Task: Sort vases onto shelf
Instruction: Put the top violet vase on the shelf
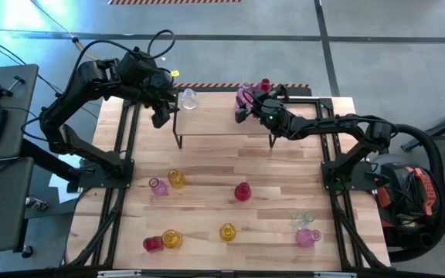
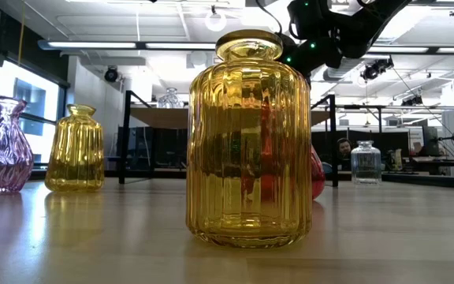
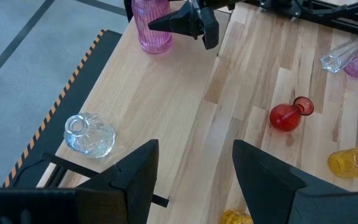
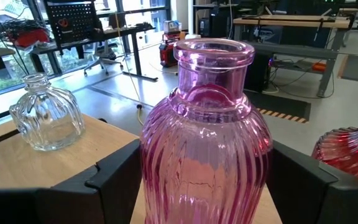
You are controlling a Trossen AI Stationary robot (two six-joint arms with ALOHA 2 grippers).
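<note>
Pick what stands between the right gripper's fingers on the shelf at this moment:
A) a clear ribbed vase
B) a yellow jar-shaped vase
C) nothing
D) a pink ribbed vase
D: the right wrist view shows the pink ribbed vase upright between the right gripper fingers, with the clear vase standing apart on the shelf.

**Bright, even light; glare on the glass**

Ceiling strip lights [image 2: 93,45] at the upper left of the low view give bright, even light. The amber vase [image 2: 247,142] at centre frame carries pale vertical glints. Shadows on the table [image 1: 284,166] are soft and short. The pink vase [image 4: 204,143] fills the right wrist view, close and glossy.
</note>
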